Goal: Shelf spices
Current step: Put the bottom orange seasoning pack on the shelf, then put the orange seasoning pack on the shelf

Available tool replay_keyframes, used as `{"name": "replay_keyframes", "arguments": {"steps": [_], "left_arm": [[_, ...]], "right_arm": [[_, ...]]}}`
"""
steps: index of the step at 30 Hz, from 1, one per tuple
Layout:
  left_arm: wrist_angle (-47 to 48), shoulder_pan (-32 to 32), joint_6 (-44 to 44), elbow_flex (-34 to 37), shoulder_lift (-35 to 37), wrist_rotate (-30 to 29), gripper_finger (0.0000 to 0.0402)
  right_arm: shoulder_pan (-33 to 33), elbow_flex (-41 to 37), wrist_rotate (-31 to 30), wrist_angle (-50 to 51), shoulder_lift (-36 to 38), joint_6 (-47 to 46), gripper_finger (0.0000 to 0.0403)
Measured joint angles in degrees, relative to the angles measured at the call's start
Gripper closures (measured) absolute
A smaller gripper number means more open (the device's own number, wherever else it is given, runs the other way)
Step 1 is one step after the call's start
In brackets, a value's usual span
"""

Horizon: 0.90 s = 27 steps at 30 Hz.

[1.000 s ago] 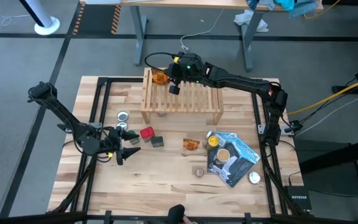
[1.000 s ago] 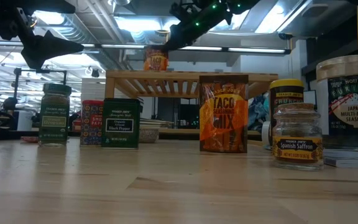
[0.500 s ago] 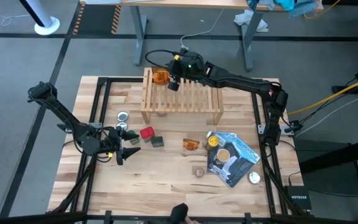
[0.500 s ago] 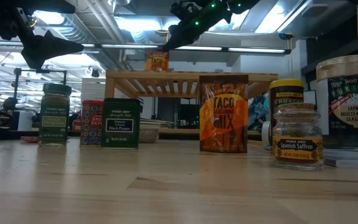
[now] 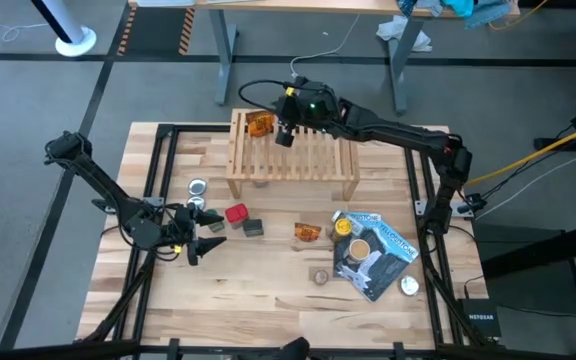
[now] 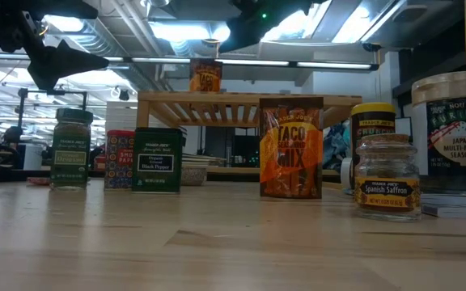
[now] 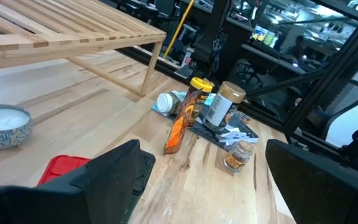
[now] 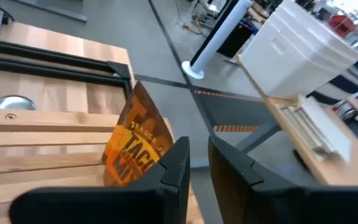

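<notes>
— Rising clear of the slats, the right tool (image 5: pixel 284 137) had climbed since a moment earlier, and the orange crinkly taco packet (image 5: pixel 259 123) had barely shifted at the corner.

— Start close, then. What was still waiting?

— Nearest on the butcher-block bench (image 5: pixel 268 290) stood a small tan-capped saffron jar (image 6: pixel 387 178). Behind it were a second orange packet (image 6: pixel 291 149), a dark square pepper tin (image 6: pixel 158 160) and a green-capped jar (image 6: pixel 70 149). The left tool (image 5: pixel 206 244) hung over the bench's left part, spread wide, holding nothing.

— And farther back?

— The low light-wood slatted shelf (image 5: pixel 313 160), with the taco packet upright on its far left corner. The right tool was just beside it, fingers nearly together, nothing between them.

— How should it finish well?

— Withdraw straight up, I'd judge. That packet looked light; a clipped edge could tip it.
</notes>
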<state>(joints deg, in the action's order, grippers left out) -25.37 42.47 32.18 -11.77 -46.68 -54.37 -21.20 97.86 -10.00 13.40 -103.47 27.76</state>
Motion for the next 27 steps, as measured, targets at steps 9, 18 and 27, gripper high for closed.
{"name": "replay_keyframes", "arguments": {"steps": [9, 18, 27], "left_arm": [[2.6, 0.0, 3.0, 0.0, 0.0, 0.0, 0.0061], [2.5, 0.0, 3.9, 0.0, 0.0, 0.0, 0.0061], [2.5, 0.0, 4.9, 0.0, 0.0, 0.0, 0.0061]], "right_arm": [[5.0, 0.0, -6.5, 11.2, 8.2, 1.2, 0.0338], [16.5, 0.0, -3.9, 39.5, 12.3, -14.6, 0.0338], [25.4, 0.0, 2.7, 49.4, 11.3, -29.4, 0.0338]]}}
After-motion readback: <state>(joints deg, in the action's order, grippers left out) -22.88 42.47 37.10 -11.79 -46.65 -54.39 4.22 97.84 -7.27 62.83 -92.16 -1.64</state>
